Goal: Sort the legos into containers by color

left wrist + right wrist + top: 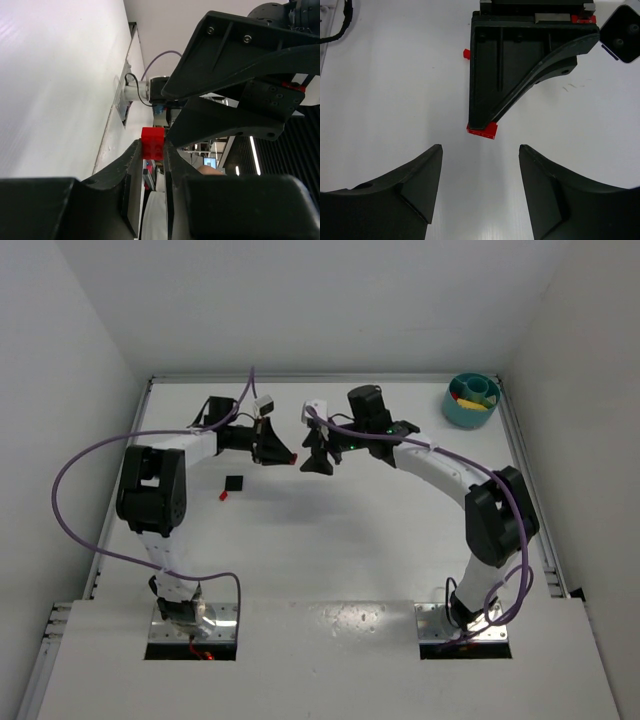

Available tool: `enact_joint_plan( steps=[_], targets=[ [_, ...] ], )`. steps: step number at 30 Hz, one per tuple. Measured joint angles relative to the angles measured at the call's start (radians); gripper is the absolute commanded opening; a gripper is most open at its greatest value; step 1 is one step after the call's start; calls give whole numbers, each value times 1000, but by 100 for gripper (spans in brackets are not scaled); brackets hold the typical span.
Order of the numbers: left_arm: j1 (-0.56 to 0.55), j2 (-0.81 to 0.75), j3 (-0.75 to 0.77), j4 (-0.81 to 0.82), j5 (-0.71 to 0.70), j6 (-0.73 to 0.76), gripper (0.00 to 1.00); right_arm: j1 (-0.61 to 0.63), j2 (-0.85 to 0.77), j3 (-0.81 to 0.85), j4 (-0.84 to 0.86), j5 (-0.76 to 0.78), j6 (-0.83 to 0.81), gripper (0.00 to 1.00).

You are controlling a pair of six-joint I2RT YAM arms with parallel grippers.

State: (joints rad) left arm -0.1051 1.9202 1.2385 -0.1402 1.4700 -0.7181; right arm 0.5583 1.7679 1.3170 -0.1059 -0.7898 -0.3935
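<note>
My left gripper (289, 456) is shut on a small red lego (293, 457), held above the table at mid-back. In the left wrist view the red lego (152, 143) sits pinched at the fingertips. My right gripper (317, 465) is open and empty, facing the left gripper tip to tip. In the right wrist view its jaws (480, 148) stand wide apart just short of the held red lego (483, 131). The teal bowl (458, 412) stands at the far right back, with yellow legos (470, 402) in it.
A loose black lego (234, 483) and a loose red lego (223, 496) lie on the table left of centre. The red one also shows in the right wrist view (466, 53). White walls close in the table on three sides.
</note>
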Motion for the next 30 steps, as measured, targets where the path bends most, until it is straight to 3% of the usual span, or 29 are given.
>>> enact_joint_plan(
  steps=[7, 15, 27, 30],
  targets=[
    [-21, -11, 0, 0, 0, 2, 4, 14, 0, 0, 0, 22, 0, 63],
    [-27, -13, 0, 0, 0, 3, 4, 27, 0, 0, 0, 24, 1, 54],
    [-59, -13, 10, 0, 0, 3, 4, 28, 18, 0, 7, 32, 24, 48],
    [-60, -13, 15, 0, 0, 3, 4, 28, 27, 0, 8, 38, 28, 42]
  ],
)
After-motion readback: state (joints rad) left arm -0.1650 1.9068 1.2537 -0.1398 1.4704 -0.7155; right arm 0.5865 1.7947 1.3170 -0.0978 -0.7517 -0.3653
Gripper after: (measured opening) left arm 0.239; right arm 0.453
